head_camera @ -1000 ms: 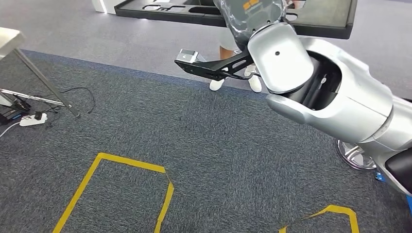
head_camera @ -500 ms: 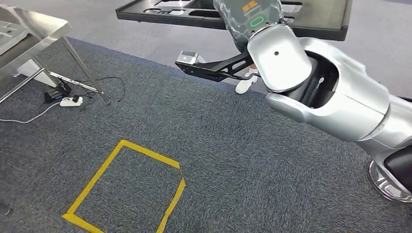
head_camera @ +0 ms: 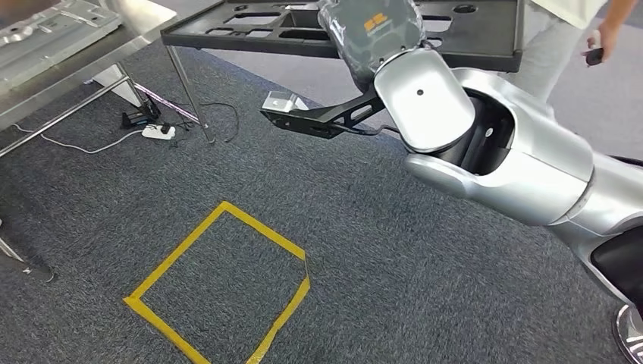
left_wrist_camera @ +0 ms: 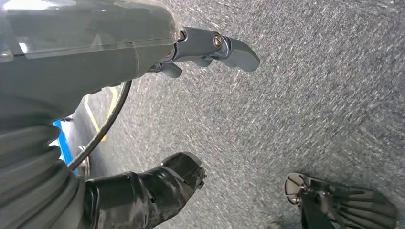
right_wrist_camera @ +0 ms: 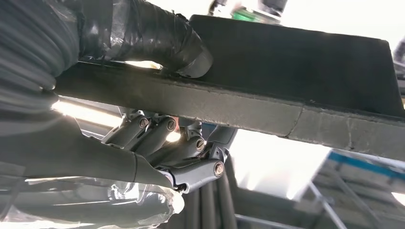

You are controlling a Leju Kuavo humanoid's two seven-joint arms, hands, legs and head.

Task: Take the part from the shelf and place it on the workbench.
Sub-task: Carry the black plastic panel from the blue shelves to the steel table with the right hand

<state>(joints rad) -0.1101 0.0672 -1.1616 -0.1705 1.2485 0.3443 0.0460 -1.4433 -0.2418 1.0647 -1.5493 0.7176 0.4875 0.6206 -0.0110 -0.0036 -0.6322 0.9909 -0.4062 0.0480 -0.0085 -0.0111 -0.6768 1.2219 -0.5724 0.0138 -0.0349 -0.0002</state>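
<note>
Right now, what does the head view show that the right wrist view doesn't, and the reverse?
Head view: the silver right arm, the yellow tape square on the carpet, the metal workbench, a person. Right wrist view: the right hand gripping the part's edge, thumb over it, fingers under it. Both: the black part itself.

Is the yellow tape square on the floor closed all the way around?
Yes, the yellow tape square has tape along all four sides on the carpet.
</note>
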